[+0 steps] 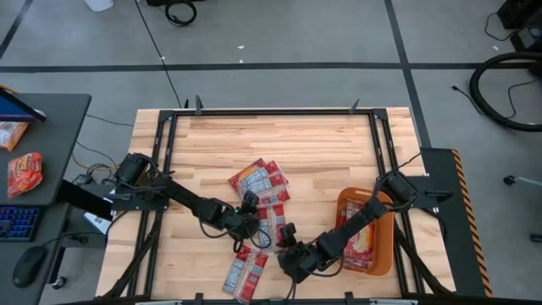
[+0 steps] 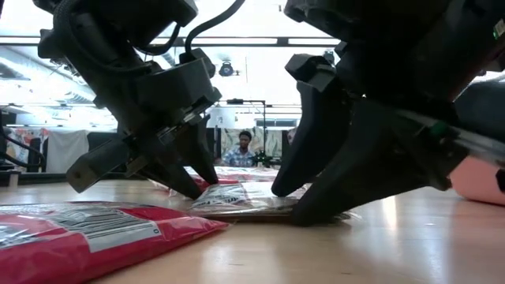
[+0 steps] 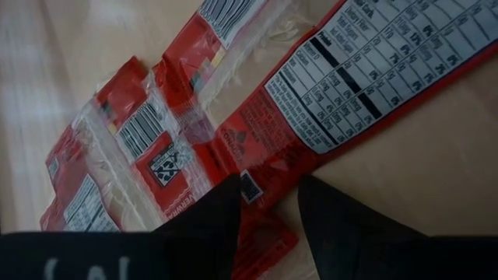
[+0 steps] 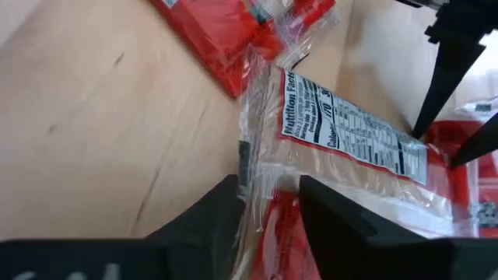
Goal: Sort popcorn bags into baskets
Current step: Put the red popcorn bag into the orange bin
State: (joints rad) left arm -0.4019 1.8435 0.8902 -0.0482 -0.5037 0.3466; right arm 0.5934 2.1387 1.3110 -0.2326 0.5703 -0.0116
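Observation:
Several red-and-white popcorn bags (image 1: 258, 180) lie flat in a loose pile at the table's middle. One more bag (image 1: 246, 273) lies by the near edge. The orange basket (image 1: 385, 254) stands to the right with bags inside. My left gripper (image 1: 252, 224) is down at the pile's near-left side, part open over a red bag (image 3: 366, 70) that has a nutrition panel. My right gripper (image 1: 287, 237) is down at the pile's near-right side, closing on a clear-wrapped bag (image 4: 350, 132). In the low view both grippers (image 2: 197, 185) (image 2: 288, 201) stand tip-down at table height. My left gripper holds its two fingers apart over the red bag's corner (image 3: 261, 204), slanting down from the table's left. The bag lies flat on the table. My right gripper is closing its two fingers on the crinkled clear end (image 4: 268, 190) of the wrapped bag, slanting down from the near right. The bag (image 2: 237, 199) rests on the table.
Other bags (image 3: 140, 140) lie right beside the ones at my grippers, some overlapping. A big red bag (image 2: 87, 229) lies close to the low camera. Bare wood stretches along the table's far side and left. A person shows in the room far behind the table.

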